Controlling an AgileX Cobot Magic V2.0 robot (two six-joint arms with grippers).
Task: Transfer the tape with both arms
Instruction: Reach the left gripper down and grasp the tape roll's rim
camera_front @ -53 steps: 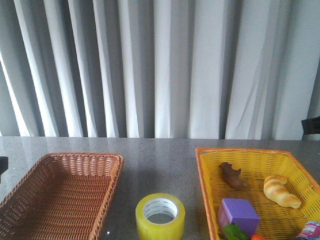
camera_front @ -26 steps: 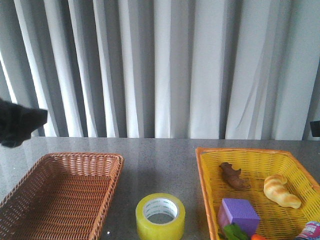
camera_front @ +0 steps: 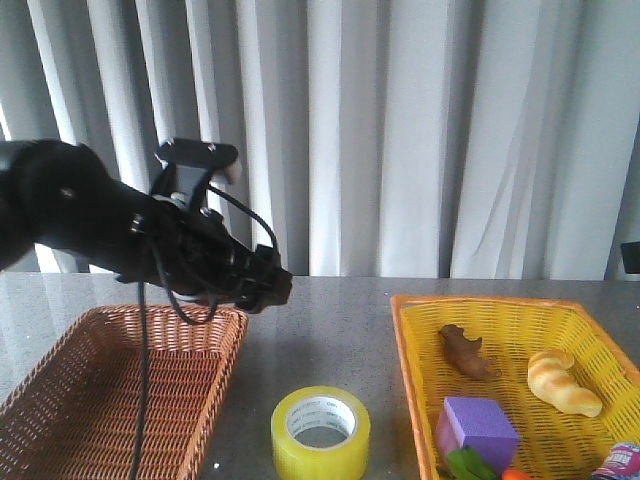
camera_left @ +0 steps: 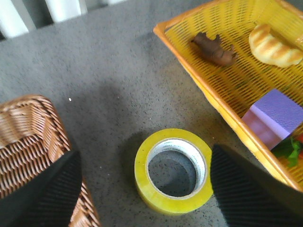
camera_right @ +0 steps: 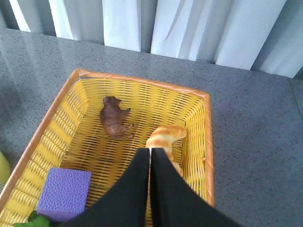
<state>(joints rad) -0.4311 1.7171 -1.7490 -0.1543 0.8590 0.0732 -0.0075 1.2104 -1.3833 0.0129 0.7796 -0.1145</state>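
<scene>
left arm (camera_front: pixel 120 235): glossy black rounded segments | loose black cables | fingers (camera_left: pixel 42 196): black, finely ribbed

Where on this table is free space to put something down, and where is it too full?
Bare grey table lies between the brown basket and the yellow basket, behind the tape. The brown basket looks empty. The yellow basket is crowded: brown animal figure, croissant, purple cube. The left hand hangs over the gap.

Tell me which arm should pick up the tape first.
Left. Its hand is open, with the tape on the table between its fingers in the wrist view. The right hand is shut and hangs over the yellow basket, away from the roll.
</scene>
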